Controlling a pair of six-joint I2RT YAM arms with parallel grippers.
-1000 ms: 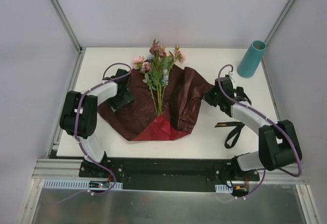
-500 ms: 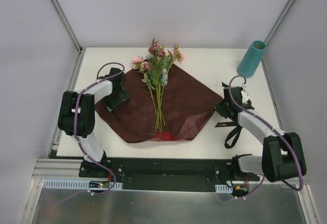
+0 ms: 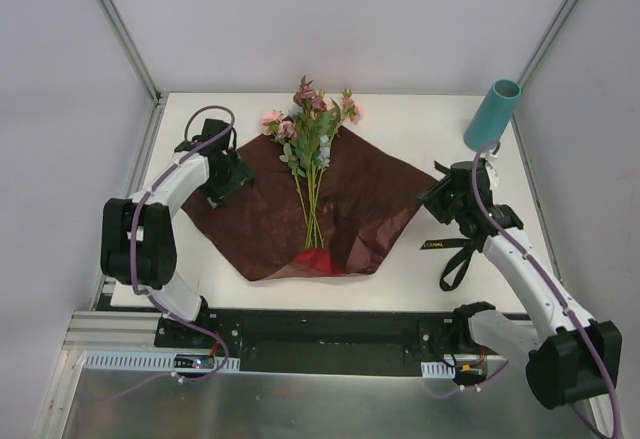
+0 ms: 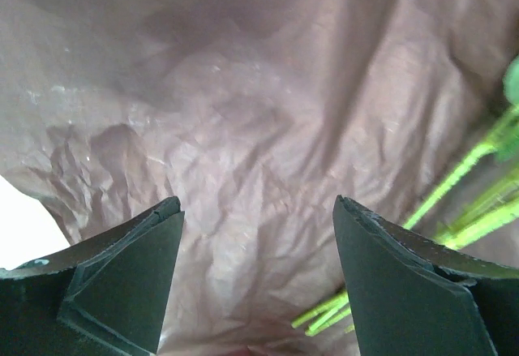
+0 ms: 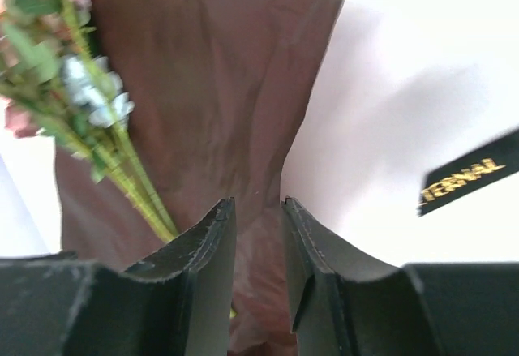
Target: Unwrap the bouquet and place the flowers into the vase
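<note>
Flowers (image 3: 312, 149) lay on the paper wrap (image 3: 360, 204). Left gripper (image 4: 255, 206) gaped empty over its left corner; right gripper (image 5: 258, 203) barely parted, empty, at its right corner.

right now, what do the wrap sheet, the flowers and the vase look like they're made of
The wrap sheet looks like thin maroon paper or film with a faint sheen, holding fine crinkles. The flowers seem artificial: evenly bright green, plastic-looking stems, cloth-like blooms. The vase is smooth matte teal, ceramic or plastic; I cannot tell which.
</note>
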